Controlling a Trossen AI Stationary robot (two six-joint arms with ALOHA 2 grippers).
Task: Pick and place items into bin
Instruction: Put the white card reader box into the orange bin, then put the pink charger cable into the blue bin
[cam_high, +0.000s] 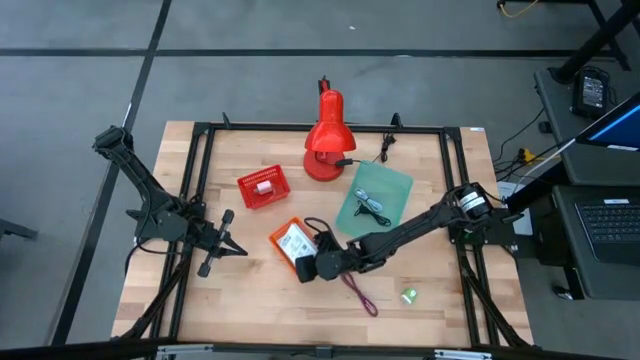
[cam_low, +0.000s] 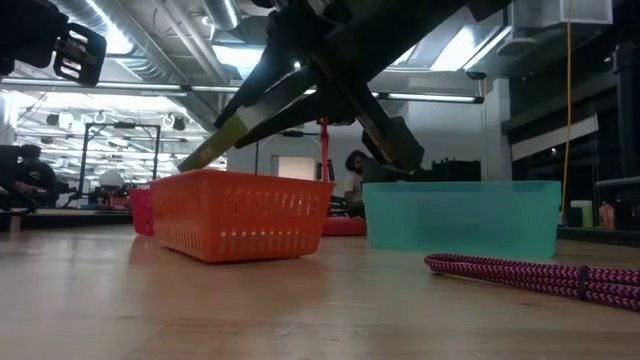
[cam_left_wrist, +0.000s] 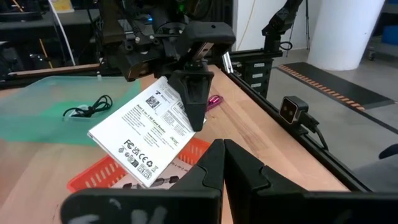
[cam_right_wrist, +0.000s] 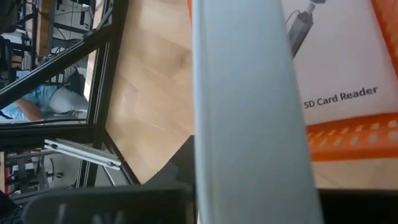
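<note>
My right gripper is shut on a white printed card, which hangs tilted over the orange bin. In the right wrist view the held card shows edge-on, and a second white card lies flat in the bin beneath it. A purple strap and a small green piece lie on the table near the front edge. A black coiled cable rests on the green tray. My left gripper waits shut, left of the bin. My right gripper pinches the card between its two fingers at one edge, near a corner. The fingers slant down from the table's right side. The card is tilted, its free end sloping down over the bin; whether that end touches the bin I cannot tell.
A big red desk lamp stands at the back centre. A small red basket with something pink in it sits left of the lamp. A black frame runs around the tabletop. Bare wood lies near the front left.
</note>
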